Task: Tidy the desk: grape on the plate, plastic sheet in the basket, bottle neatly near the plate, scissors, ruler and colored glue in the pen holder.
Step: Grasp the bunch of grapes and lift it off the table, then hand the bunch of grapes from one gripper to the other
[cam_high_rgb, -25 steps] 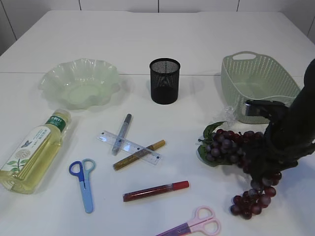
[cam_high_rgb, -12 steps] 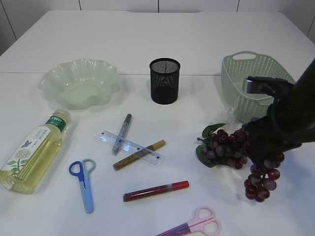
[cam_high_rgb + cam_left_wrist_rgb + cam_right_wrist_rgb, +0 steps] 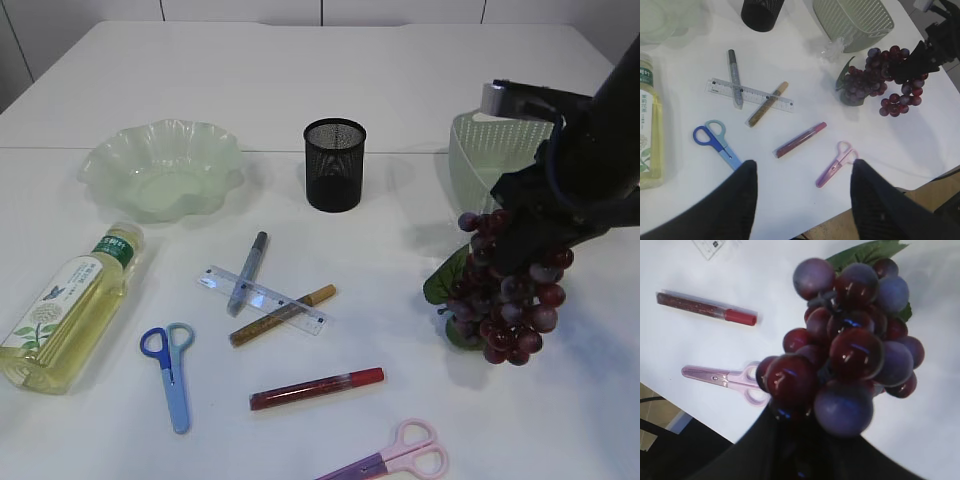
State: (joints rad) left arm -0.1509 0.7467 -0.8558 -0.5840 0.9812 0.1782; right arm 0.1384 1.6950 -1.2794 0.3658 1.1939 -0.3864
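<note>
- Exterior view: right gripper [image 3: 528, 232] is clamped on the grape [image 3: 508, 300] bunch, which hangs in the air in front of the basket [image 3: 470, 160], on the right side of the table [image 3: 400, 80].
- Right wrist view: grape [image 3: 850, 355] fills the frame, fingers closed narrow on it away from the leafy stem end; the pinch point itself is hidden behind the berries.
- Left wrist view: left gripper [image 3: 802, 200] is about half open, empty, hovering high over the near edge.
- Step in hand, my read: grape to plate [image 3: 165, 170]. Plate is far left at the back, well apart from the bunch.
- Next move calls for a carry across the table to the left, high enough to clear the pen holder [image 3: 335, 165] and the clutter in the middle, then a lowering over the plate bowl before release.
- Risk: bunch dangles loose, so it may swing or clip the basket rim.
- Not yet done: bottle [image 3: 65, 310] lying flat, ruler [image 3: 262, 297], glue [image 3: 316, 389] sticks, blue scissors [image 3: 170, 372], pink scissors [image 3: 395, 462].
- Plastic sheet [image 3: 832, 47] is just beside the basket.
</note>
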